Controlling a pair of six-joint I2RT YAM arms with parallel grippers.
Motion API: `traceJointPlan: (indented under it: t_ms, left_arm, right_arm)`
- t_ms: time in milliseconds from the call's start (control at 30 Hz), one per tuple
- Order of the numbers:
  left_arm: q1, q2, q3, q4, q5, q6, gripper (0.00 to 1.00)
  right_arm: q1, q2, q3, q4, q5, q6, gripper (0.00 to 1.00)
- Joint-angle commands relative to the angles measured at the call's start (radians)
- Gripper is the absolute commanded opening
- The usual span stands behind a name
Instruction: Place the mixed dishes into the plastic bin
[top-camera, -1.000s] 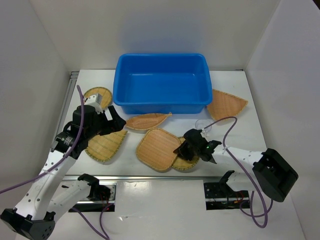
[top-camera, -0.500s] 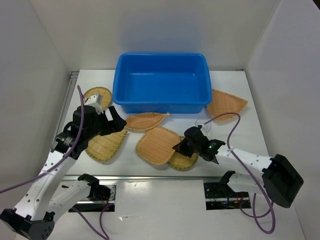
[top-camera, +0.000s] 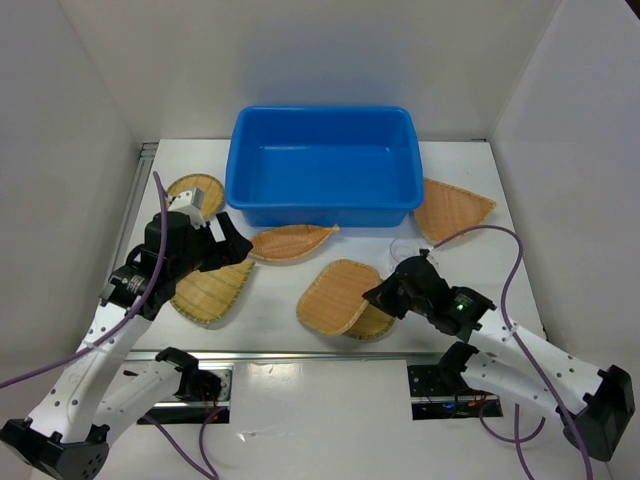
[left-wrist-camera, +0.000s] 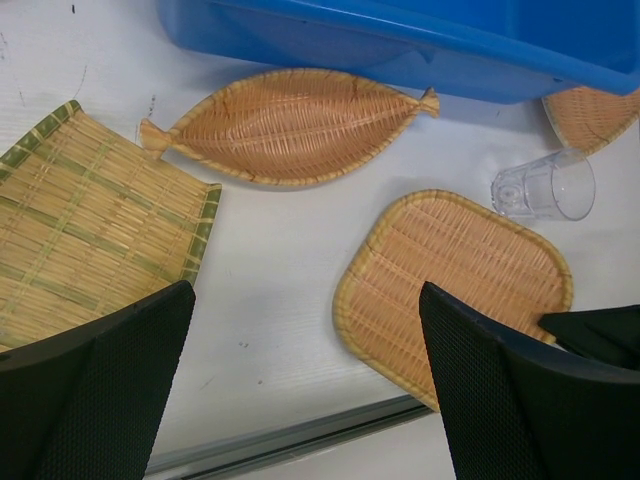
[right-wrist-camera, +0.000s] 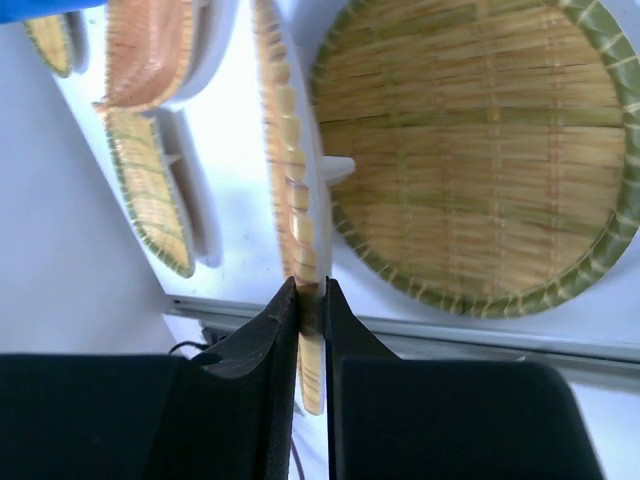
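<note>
Right hand is clamped on the near-right edge of the square tray, which leans tipped over the round tray, in front of the bin; from the wrist it shows edge-on, face turned leftward; left hand hangs spread wide, holding nothing. Nothing lies in the bin, so I judge the task barely begun; every other tray and the cup are out on the tabletop. The leaf tray lies with its long axis along the bin's near wall.
</note>
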Motion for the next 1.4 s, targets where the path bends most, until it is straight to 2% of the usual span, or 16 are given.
traceJointPlan:
  t_ms: [0,133,367,500,600,867,1067,1367]
  left_arm:
    - [-0.004,-0.013,0.001,0.036,-0.02,0.006,1.0]
    - [-0.004,-0.013,0.001,0.036,-0.031,0.006,1.0]
    - [-0.004,-0.022,0.001,0.036,-0.063,0.015,1.0]
    - [-0.004,-0.032,0.001,0.036,-0.081,0.024,1.0]
    - [-0.004,-0.032,0.001,0.036,-0.09,0.024,1.0]
    - [-0.004,-0.041,0.001,0.046,-0.119,0.052,1.0]
    - [-0.004,-0.041,0.001,0.046,-0.14,0.052,1.0]
    - [-0.004,-0.05,-0.01,0.046,-0.161,0.061,1.0]
  right_arm:
    - [0.003,-0.052,0.148,-0.08,0.006,-0.053,0.0]
    - [0.003,-0.011,0.267,-0.091,-0.021,-0.116,0.0]
    - [0.003,0.17,0.573,-0.03,-0.058,-0.26,0.0]
    - [-0.086,0.308,0.76,-0.008,-0.081,-0.398,0.0]
    - [-0.21,0.406,0.916,0.036,-0.124,-0.463,0.0]
    - [-0.457,0.73,1.134,0.12,-0.188,-0.602,0.0]
    - [-0.519,0.972,1.275,0.145,-0.196,-0.633,0.0]
    - [-0.53,1.316,1.542,0.061,-0.227,-0.662,0.0]
